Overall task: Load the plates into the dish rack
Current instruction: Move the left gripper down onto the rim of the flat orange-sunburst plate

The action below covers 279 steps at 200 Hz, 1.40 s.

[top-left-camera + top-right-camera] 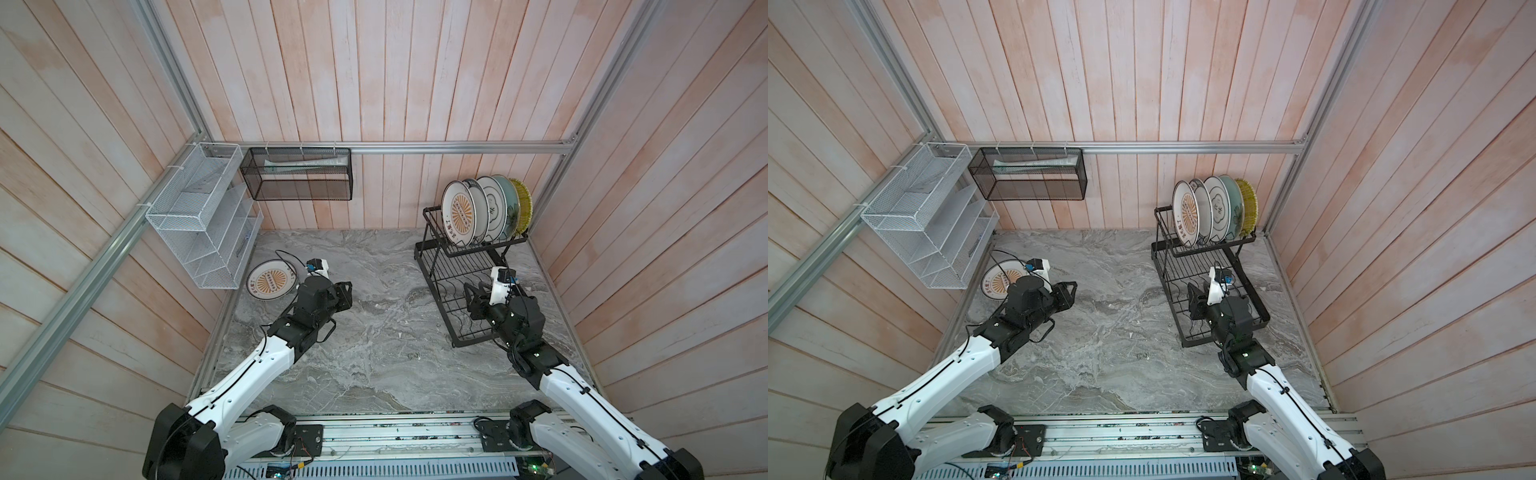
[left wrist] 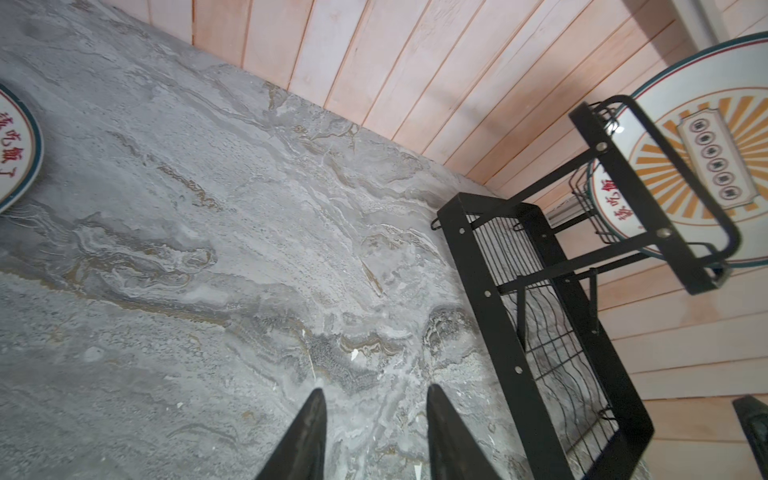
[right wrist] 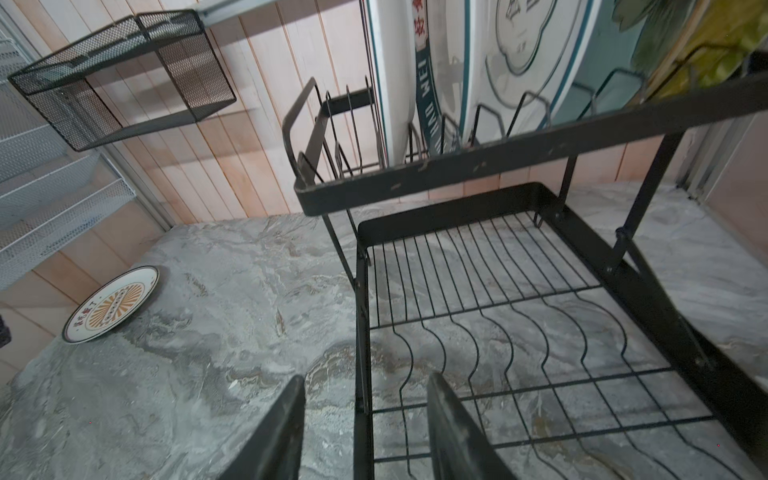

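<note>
Right tool point(image 3: 366, 378) parted, wrist-view plate point(image 3: 111, 305) unobstructed

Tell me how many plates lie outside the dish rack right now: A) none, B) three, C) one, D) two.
C: one orange-sunburst plate lies flat on the table, while five plates stand upright in the dish rack.

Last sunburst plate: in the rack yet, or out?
Out. The orange-sunburst plate lies flat on the table beside the white mesh shelf, apart from the dish rack.
</note>
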Each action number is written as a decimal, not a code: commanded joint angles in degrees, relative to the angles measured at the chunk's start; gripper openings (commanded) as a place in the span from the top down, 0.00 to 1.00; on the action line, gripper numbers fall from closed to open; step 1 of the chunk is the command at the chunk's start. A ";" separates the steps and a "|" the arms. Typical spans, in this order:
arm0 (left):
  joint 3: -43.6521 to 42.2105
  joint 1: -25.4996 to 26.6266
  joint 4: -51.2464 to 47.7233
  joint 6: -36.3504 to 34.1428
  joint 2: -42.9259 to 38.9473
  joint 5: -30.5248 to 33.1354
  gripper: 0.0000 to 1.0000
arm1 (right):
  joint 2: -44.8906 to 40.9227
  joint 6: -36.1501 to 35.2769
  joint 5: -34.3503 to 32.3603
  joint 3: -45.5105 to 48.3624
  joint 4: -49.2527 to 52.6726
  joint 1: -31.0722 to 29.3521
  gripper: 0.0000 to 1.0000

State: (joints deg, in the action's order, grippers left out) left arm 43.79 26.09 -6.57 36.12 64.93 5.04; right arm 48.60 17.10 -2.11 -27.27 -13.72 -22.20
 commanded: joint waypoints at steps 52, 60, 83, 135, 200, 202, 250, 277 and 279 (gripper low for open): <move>1.35 -4.47 -3.73 -1.58 4.01 9.07 0.59 | -0.29 4.26 3.56 3.10 -2.53 -3.42 0.53; 1.55 -5.02 -3.97 -2.35 4.70 9.21 0.59 | -0.27 4.37 3.56 3.27 -2.50 -3.63 0.53; 3.35 -6.39 -6.18 -3.98 7.91 9.28 0.56 | -0.30 4.51 3.56 3.57 -2.57 -4.17 0.53; 11.17 -7.28 -14.66 -6.50 18.31 14.30 0.56 | -0.27 4.92 3.87 4.50 -2.98 -4.74 0.53; 23.80 -7.78 -26.64 -9.34 34.30 27.06 0.56 | -2.61 4.94 3.82 4.85 -1.80 -5.23 0.53; 24.15 -7.80 -26.83 -9.52 34.72 27.57 0.56 | -2.67 4.93 3.79 4.81 -1.81 -5.23 0.53; 30.90 -11.73 -27.95 -15.03 42.88 33.31 0.56 | -5.11 4.56 3.43 4.48 0.87 -5.40 0.53; 33.45 -14.98 -26.38 -18.33 45.23 31.78 0.56 | -6.36 4.27 2.46 4.82 1.57 -5.40 0.52; 33.59 -15.25 -26.23 -18.55 45.38 31.65 0.56 | -6.40 4.26 2.46 4.80 1.65 -5.40 0.52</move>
State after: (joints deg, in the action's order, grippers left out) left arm 74.41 13.23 -33.47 22.00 108.71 35.24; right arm 43.31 21.43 1.32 -23.14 -13.78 -27.31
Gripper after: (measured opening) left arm 0.443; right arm 0.474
